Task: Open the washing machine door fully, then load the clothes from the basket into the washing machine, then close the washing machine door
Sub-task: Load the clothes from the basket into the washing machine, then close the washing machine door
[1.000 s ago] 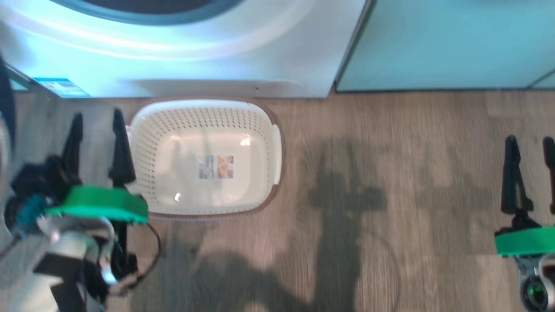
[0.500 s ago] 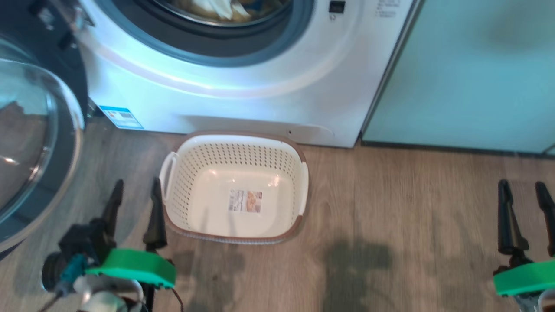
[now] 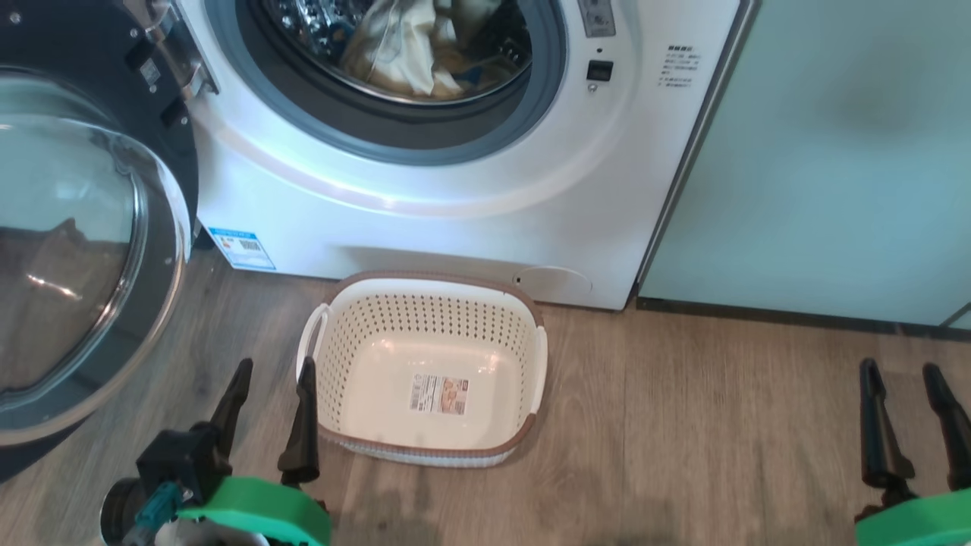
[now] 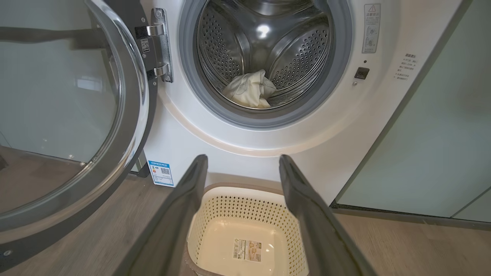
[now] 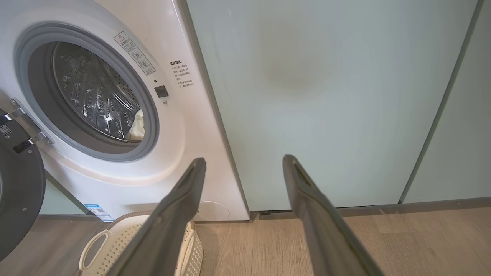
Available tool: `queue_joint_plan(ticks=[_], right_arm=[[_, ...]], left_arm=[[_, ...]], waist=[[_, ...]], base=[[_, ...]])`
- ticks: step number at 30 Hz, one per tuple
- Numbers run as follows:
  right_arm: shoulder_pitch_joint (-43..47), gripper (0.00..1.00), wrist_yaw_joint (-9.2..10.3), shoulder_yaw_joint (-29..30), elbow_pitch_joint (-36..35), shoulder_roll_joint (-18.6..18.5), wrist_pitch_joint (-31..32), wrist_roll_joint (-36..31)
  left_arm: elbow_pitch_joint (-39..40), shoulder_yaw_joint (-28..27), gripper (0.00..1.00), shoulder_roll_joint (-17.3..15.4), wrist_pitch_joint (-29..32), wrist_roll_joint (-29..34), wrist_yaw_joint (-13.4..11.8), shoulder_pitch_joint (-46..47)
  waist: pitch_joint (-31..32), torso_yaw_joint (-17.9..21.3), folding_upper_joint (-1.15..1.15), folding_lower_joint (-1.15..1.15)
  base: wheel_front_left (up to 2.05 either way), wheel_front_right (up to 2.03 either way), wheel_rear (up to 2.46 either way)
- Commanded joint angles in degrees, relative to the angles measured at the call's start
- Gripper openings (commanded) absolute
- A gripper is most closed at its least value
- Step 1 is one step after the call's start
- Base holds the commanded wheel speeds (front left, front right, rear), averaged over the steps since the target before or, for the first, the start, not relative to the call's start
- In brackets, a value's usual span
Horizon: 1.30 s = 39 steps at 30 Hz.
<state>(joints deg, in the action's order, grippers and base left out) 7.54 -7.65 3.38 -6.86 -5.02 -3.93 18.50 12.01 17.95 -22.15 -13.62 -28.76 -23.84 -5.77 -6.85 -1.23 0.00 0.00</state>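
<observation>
Door point(image 3: 76, 250) open at left; clothes point(image 3: 402, 45) piled inside the machine point(image 3: 455, 220); basket point(image 3: 432, 279) empty on the floor point(image 3: 683, 425), just before the machine. Left hand point(image 3: 274, 371) and right hand point(image 3: 900, 368) are spread, holding nothing. Risk: cloth lying near the gasket point(image 3: 410, 144) may catch in the closing door; the left hand, beside the basket, may nudge it. Wood-plank floor; pale-green cabinet point(image 3: 834, 152) at right.

Home laundry corner: washing machine point(image 3: 455, 227), cabinets point(image 3: 834, 152)

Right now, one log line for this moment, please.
washing machine door open; clothes in washing machine; basket empty; left gripper open; right gripper open; next: close door
</observation>
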Motion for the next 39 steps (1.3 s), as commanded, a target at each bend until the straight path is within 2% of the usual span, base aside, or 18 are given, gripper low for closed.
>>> queue_joint_plan(ticks=[1, 25, 39], right_arm=[[-0.4, 1.00, 0.16, -0.6, -2.4, -0.6, 0.2, -0.9], [1.3, 1.00, 0.16, -0.2, -4.1, 0.7, 1.6, -1.9], [1.7, 1.00, 0.16, -0.4, -4.2, 0.8, 1.9, -1.9]], left_arm=[[1.9, -2.1, 1.00, -1.0, 0.1, 0.1, 0.1, 1.2], [1.2, -0.9, 1.00, -1.8, 0.7, -0.1, 1.1, 1.2], [0.8, -0.6, 1.00, -2.3, 0.3, 1.2, 0.6, 1.6]], waist=[[0.7, 0.2, 0.00, 0.00], [3.7, 1.6, 0.00, 0.00], [4.3, 1.8, 0.00, 0.00]], base=[[0.00, 0.00, 0.00], [0.00, 0.00, 0.00], [-0.04, 0.04, 0.00]])
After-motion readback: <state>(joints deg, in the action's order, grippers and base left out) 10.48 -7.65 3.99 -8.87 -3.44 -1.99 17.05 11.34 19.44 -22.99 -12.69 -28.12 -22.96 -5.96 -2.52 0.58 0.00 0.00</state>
